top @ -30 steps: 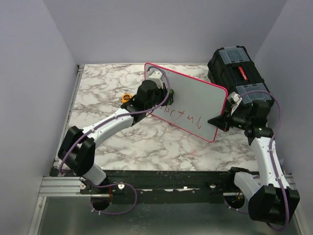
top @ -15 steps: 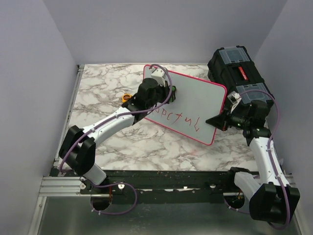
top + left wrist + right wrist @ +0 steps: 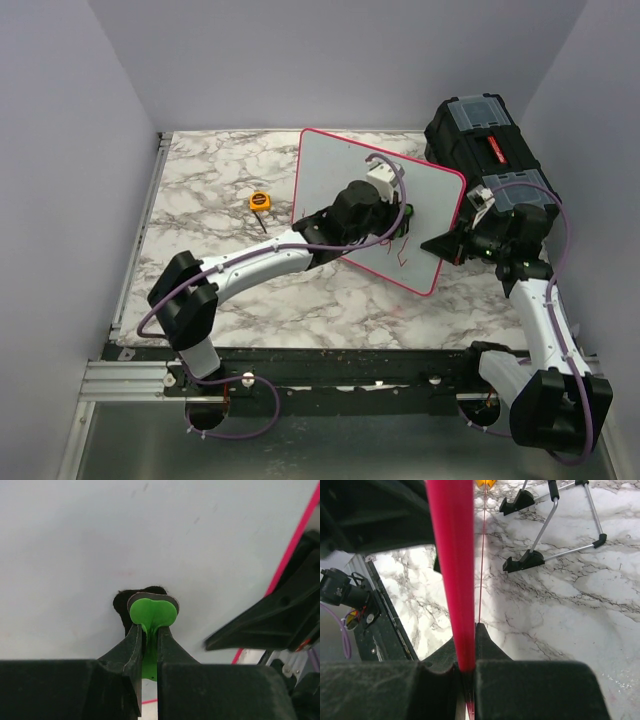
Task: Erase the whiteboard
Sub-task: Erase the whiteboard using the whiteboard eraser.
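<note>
Desk: marble top that carries everything here.
Tape measure: small and yellow, lying flat at 9 o'clock from the whiteboard, apart from it and from both arms; it plays no part in the wiping.
Left end effector: reaches over the board face to about 4 o'clock from its middle. The jaws are closed tight on the green tab of the eraser.
Eraser pad: a dark pad under the tab, pressed flat on the white surface. Gripping the tab lets the pad meet the board squarely, so a sweep should rub ink off rather than skip over it.
Whiteboard: stands tilted on its stand at the middle right of the desk, face toward the arms. Its upper part looks clean, but red writing remains at the left, partly hidden behind the left arm.
Red lettering: a few strokes show at 5 o'clock from the left end effector, near the lower right corner. By my reading the task is far from done, with more letters hidden behind the left arm.
Right end effector: shut on the pink rim at the board's 4 o'clock edge, probably to brace it against the wiping push.
Stand feet: black, resting on the marble behind the rim.
Toolbox: black, at 2 o'clock from the board, untouched.
</note>
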`<state>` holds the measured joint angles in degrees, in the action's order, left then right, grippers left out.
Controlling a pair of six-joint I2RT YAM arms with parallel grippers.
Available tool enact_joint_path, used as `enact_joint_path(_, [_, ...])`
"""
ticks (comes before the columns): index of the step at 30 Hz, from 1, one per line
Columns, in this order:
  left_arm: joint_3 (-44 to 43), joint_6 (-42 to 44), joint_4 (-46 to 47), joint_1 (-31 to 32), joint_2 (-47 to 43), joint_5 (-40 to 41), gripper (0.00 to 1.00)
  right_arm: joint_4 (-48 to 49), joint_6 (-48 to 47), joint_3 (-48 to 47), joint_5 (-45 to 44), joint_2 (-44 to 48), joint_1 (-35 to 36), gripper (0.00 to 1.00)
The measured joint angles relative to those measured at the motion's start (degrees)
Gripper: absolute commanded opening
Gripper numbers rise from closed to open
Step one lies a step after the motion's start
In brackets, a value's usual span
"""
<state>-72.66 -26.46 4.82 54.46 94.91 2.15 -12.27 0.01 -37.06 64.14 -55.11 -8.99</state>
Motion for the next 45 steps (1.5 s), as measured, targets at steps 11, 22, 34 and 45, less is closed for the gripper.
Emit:
enact_joint_path(11, [-17.3,1.1,-3.1,0.4,7.1,4.7,0.00,0.6,2.4,0.4,-0.1,-0.1,0.0,0.01])
enact_joint_path(22, [-3.5,1.9,-3.1,-15.7,2.6,6.8,0.00,0.6,5.1,0.5,-0.5,-0.3,-0.1,0.01])
enact_joint_path(34, [-5.7,5.1,-8.1,-24.8,3.0,4.8,0.00,0.7,2.9,0.6,0.9,-0.3,-0.1,0.00])
enact_joint_path(45, [-13.9,5.0,-6.6,-16.8,5.2,1.7,0.00,0.6,3.5,0.6,1.0,-0.3,-0.1,0.00])
